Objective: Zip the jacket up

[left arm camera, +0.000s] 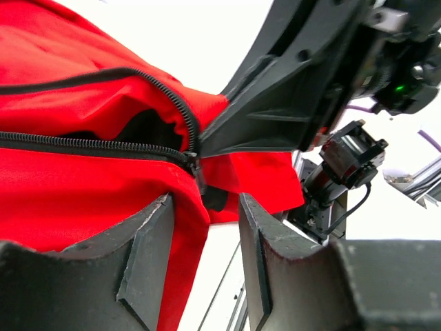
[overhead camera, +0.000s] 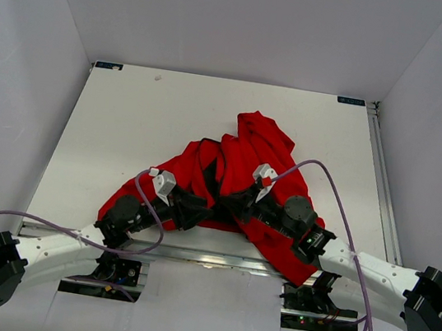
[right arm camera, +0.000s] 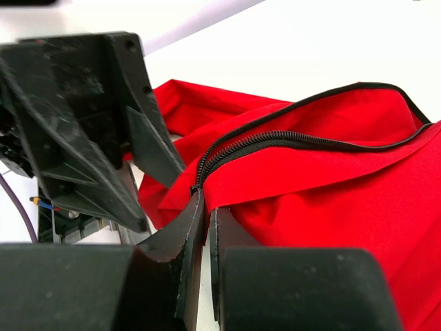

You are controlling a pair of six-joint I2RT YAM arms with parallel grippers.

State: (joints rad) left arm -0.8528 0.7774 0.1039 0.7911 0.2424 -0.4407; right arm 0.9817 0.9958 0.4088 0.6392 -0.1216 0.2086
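The red jacket (overhead camera: pixel 246 165) lies crumpled in the middle of the white table. Its dark zipper (right arm camera: pixel 275 139) runs as two tooth rows that meet at the lower end (left arm camera: pixel 195 163). My right gripper (right arm camera: pixel 207 207) is shut on the jacket's bottom edge just under that meeting point (right arm camera: pixel 198 185). My left gripper (left arm camera: pixel 205 203) is open right beside it, with a fold of red fabric hanging between its fingers (left arm camera: pixel 148 234). In the top view the left gripper (overhead camera: pixel 205 206) and the right gripper (overhead camera: pixel 236 201) meet at the jacket's near edge.
A metal rail (overhead camera: pixel 191 254) runs along the table's near edge under both arms. The right arm's finger (left arm camera: pixel 275 103) fills the left wrist view's upper right. The left gripper's body (right arm camera: pixel 83 124) stands close in the right wrist view. White walls enclose the table (overhead camera: pixel 129 110).
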